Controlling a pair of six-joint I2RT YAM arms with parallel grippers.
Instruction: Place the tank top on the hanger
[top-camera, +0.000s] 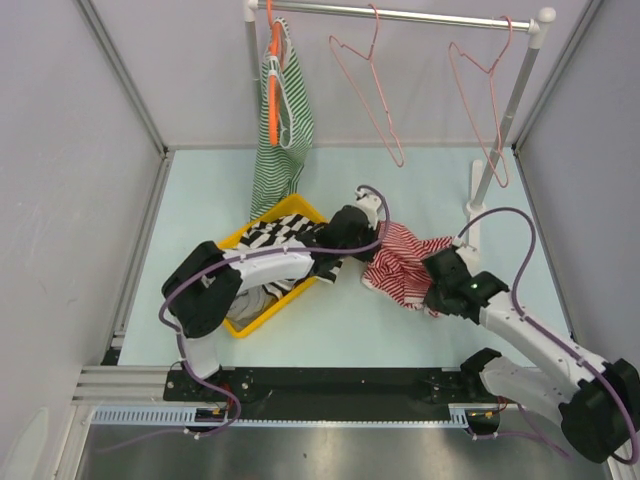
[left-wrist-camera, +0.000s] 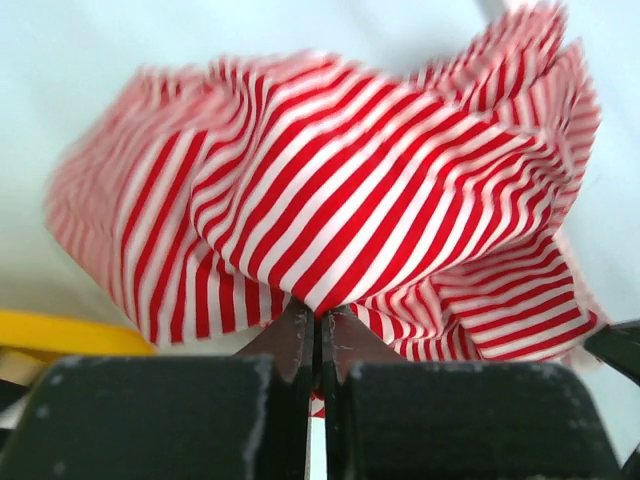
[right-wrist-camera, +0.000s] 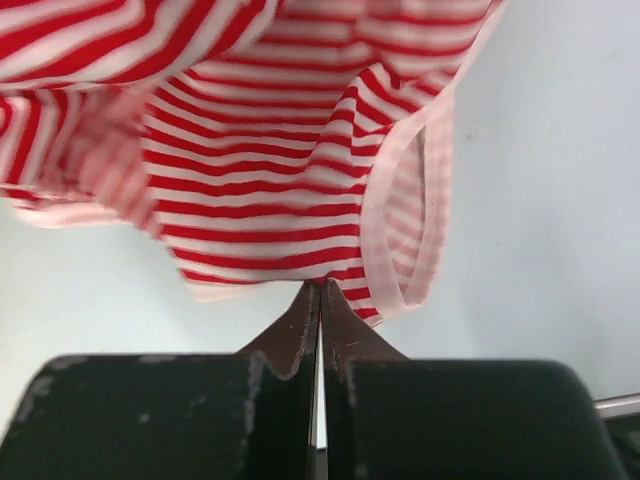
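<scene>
Tank top — crumpled — long axis running left-right.

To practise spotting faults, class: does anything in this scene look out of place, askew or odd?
The tank top is bunched in a crumpled heap, pinched by both shut jaws. A black-and-white striped garment spills over the yellow bin's rim.

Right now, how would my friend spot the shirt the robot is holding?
On the pale table below the clothes rail, look right of the yellow basket. The crumpled tank top there is pinched by the left gripper and right gripper. Only it has thin red stripes; the basket's garment is black-striped, the hanging top green-striped.
</scene>
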